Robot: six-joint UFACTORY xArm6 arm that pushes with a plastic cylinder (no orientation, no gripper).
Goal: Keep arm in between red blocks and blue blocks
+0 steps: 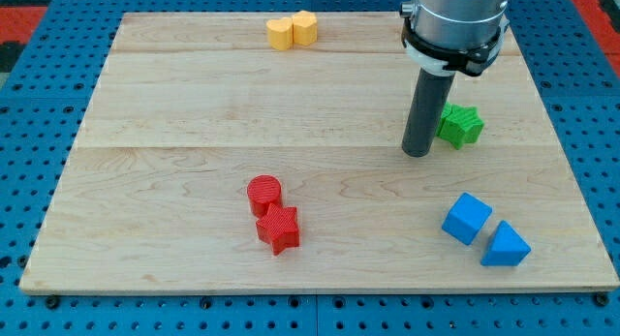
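Camera view, and the arm's dark rod [427, 111] stands upright on the wooden board [194, 104], long axis running straight up and down, with my tip [417, 154] planted at the view's right of centre. There are no fingers here to open or close, just that plain rod end. Just beside the tip, on the view's right, sits the green star block [462, 125], partly tucked behind the rod; whether they touch cannot be told. Down at the view's bottom, the red cylinder [263, 193] and the red star block [279, 229] sit touching, the pair lined up on a slight diagonal toward the view's bottom right. Over at the bottom right, the blue cube [467, 218] and the blue triangular block [506, 246] lie just beside each other, also on a downward-right diagonal. The tip sits above both groups, nearer the blue pair. Far off at the view's top, two yellow blocks [292, 31] rest pressed together.
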